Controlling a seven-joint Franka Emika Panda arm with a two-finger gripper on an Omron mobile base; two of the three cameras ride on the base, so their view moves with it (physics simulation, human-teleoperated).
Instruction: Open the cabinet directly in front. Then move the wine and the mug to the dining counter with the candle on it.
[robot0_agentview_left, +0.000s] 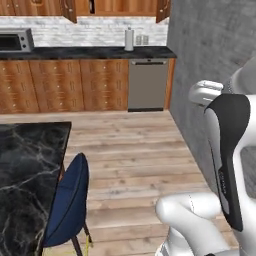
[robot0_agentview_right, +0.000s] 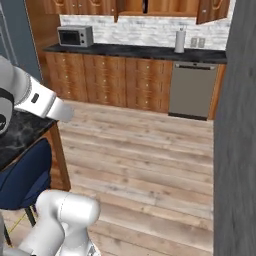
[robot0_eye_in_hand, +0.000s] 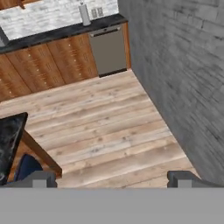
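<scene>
Nearest is the claw (robot0_eye_in_hand: 111, 179), seen from the hand. Its two dark tips stand wide apart with nothing between them. It hangs high over the pale wooden plank floor (robot0_agentview_left: 140, 150), most likely because the robot is moving across the room and has nothing to carry right now.

Near on the left is the big bench with a black marble top veined in white (robot0_agentview_left: 25, 170). This is the dining counter where the things must go. The part that shows is bare, and I cannot see the candle from here. A round dark blue chair (robot0_agentview_left: 70, 200) is tucked just beside its edge, ready for someone to sit and eat.

On the right a tall grey brick wall (robot0_agentview_left: 200, 60) runs back into the room.

Far off is the tall reddish-brown wooden wall cabinet (robot0_agentview_right: 165, 7), high on the far wall. Its doors already swing out, so that step looks done. Something thin and dark stands inside; it may be the wine, but it is too small to tell. The mug cannot be made out.
</scene>
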